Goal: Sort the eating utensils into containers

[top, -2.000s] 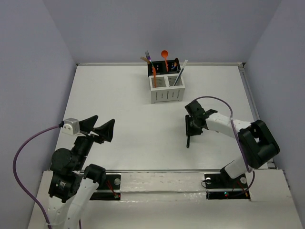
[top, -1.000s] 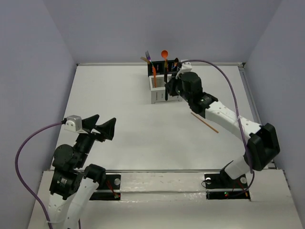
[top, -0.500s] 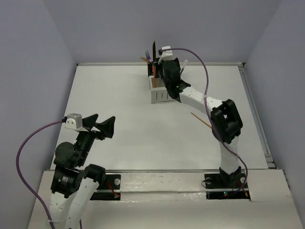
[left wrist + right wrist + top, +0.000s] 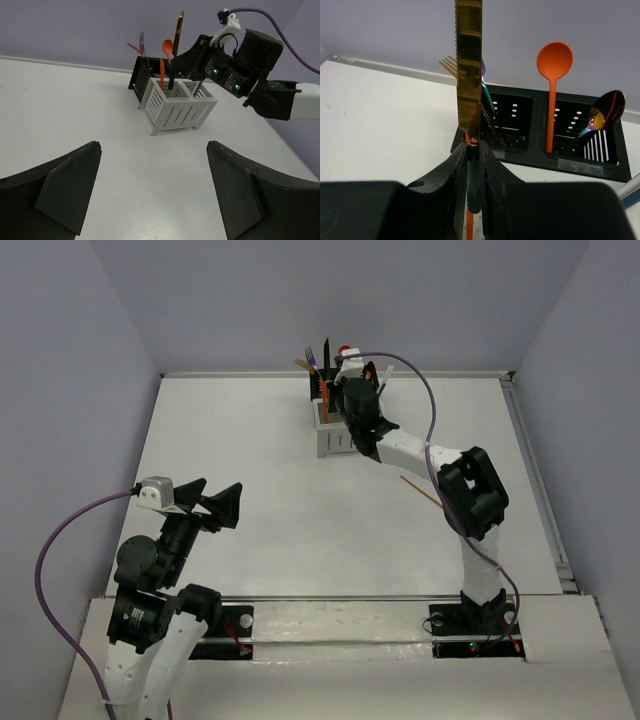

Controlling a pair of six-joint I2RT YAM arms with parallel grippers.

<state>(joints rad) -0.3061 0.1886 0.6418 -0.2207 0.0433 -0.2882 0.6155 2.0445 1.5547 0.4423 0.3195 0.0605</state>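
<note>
Right jaws clamped on gold knife [image 4: 469, 75], white tabletop [image 4: 250, 470], plain lilac walls [image 4: 350, 290]

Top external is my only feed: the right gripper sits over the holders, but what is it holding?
Observer: On the right wrist view, the right gripper is shut on a knife, gold serrated blade pointing up, dark handle between the fingers.
Operator: Is the handle inside a compartment?
Observer: On the left wrist view its lower end appears to dip into the white holder, in the compartment where an orange utensil stands.
Operator: What is in the black holder behind?
Observer: The right wrist view shows an orange spoon and an iridescent spoon in one compartment of the black holder, and a gold fork in the other.
</note>
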